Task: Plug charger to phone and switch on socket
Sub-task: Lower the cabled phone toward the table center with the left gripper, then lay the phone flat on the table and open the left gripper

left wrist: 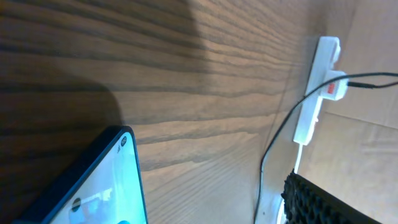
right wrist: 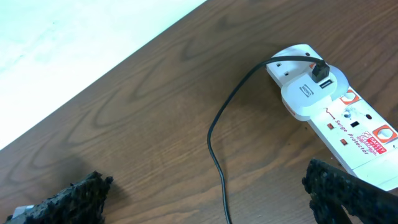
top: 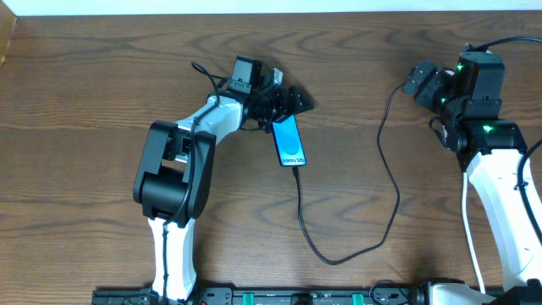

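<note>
The phone [top: 290, 140] lies flat on the table with its blue screen up; its top corner shows in the left wrist view [left wrist: 109, 186]. The black charger cable [top: 385, 182] meets the phone's near end, loops toward the front edge and runs up to the white adapter [right wrist: 311, 93] on the white socket strip [right wrist: 357, 134]. My left gripper [top: 286, 102] is open at the phone's far end, with one finger pad [left wrist: 317, 202] in view. My right gripper [right wrist: 208, 199] is open wide above the cable, just beside the strip. The right arm hides the strip from overhead.
The strip with a red patch also shows in the left wrist view [left wrist: 320, 87], lying near the table's far edge. A light wall or floor lies beyond that edge [right wrist: 74, 37]. The cable loop [top: 330, 258] lies close to the front edge.
</note>
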